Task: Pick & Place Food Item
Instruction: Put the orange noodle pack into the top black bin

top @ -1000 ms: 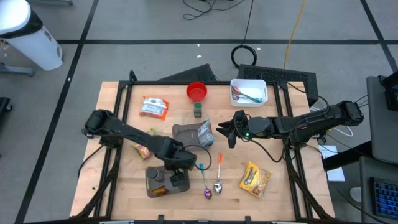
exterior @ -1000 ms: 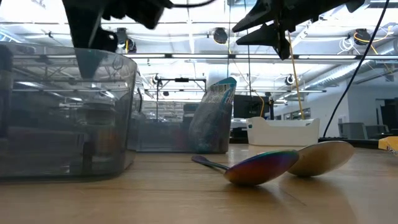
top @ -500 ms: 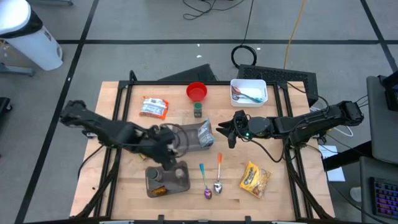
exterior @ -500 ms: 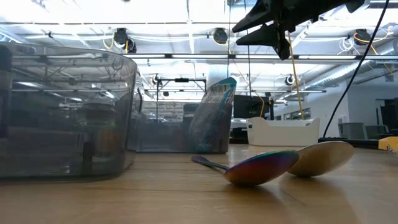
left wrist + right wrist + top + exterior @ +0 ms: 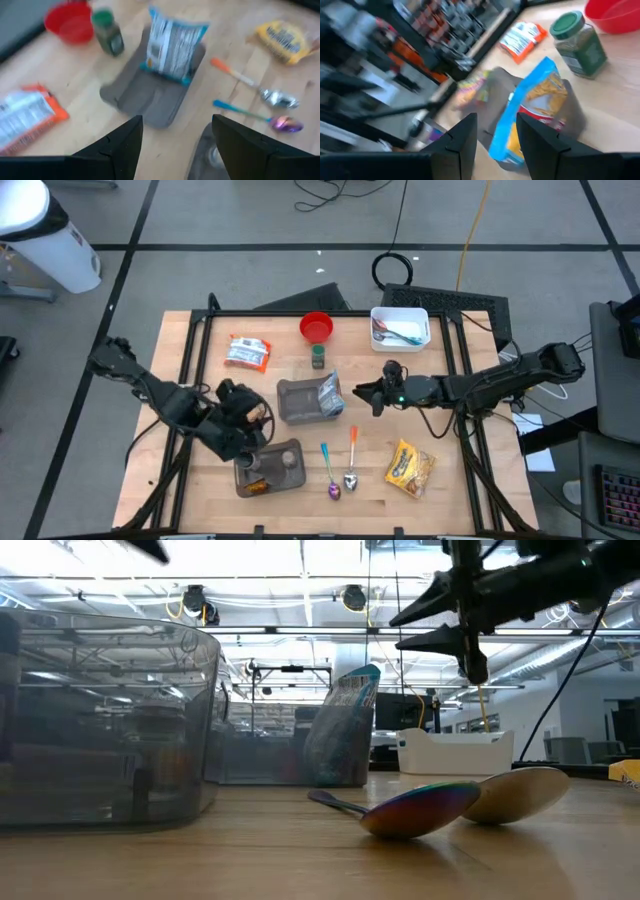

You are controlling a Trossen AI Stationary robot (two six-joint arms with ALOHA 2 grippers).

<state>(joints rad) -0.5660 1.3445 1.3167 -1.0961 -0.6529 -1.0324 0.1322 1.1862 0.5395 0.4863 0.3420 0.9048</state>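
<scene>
A blue chip bag [image 5: 330, 392] stands upright in a grey tray [image 5: 297, 402] at mid-table, also in the left wrist view [image 5: 172, 42]. A second grey container [image 5: 272, 468] near the front edge holds something orange-brown [image 5: 254, 487]. My left gripper [image 5: 245, 418] hangs open above the table just left of both containers, nothing between its fingers [image 5: 177, 125]. My right gripper [image 5: 372, 393] hovers open to the right of the blue bag, pointing at it [image 5: 496, 120], well above the table in the low view [image 5: 432, 626].
An orange snack bag [image 5: 247, 352], a red bowl [image 5: 317, 327] and a green-lidded jar [image 5: 318, 357] sit toward the far side. A white bin [image 5: 400, 326] with utensils is at the far right. Two spoons [image 5: 340, 470] and a yellow bag [image 5: 410, 465] lie near the front.
My left gripper has risen from over the near grey container and swung toward the table's far side, turning as it went. My right gripper has sunk a little and rolled, still pointing at the blue bag.
</scene>
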